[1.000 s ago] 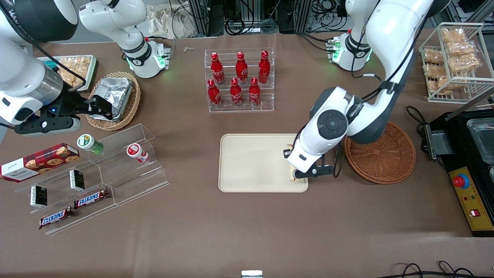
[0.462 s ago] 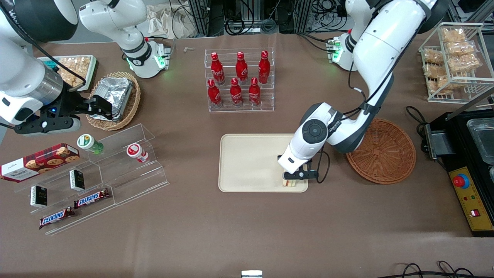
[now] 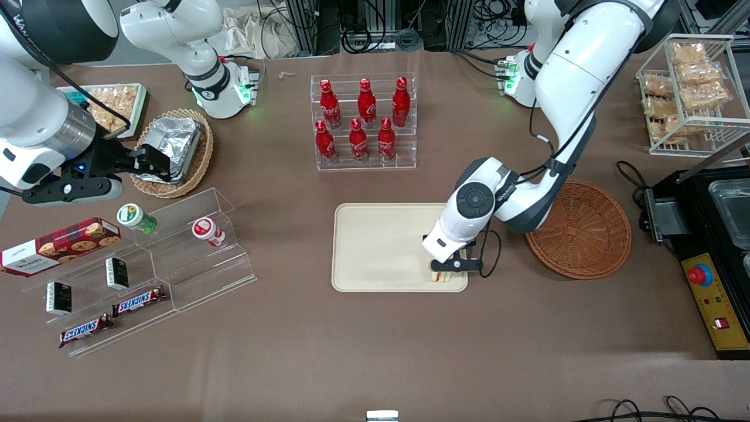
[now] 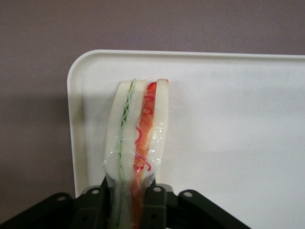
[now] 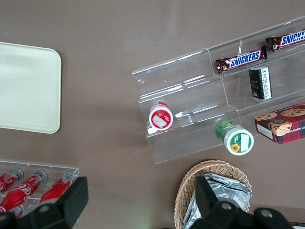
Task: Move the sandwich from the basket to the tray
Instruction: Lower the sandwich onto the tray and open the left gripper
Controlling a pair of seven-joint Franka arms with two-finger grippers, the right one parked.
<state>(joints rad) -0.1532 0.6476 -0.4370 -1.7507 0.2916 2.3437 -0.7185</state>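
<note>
Left wrist view shows the sandwich (image 4: 138, 143) clamped between the black jaws of the gripper (image 4: 129, 202), standing on edge with its green and red filling lines facing the camera, over a rounded corner of the tray (image 4: 238, 119). I cannot tell whether its lower edge touches the tray.

In the front view the sandwich (image 3: 442, 275) shows just right of centre in the frame, at the tray's (image 3: 375, 246) corner nearest the camera and toward the working arm's end of the table (image 3: 351, 351), under the gripper (image 3: 450, 265). The basket (image 3: 580, 231) lies beside the tray in the right part of the frame, holding nothing. Above the tray in the frame stands a clear rack of red bottles (image 3: 363, 120).
</note>
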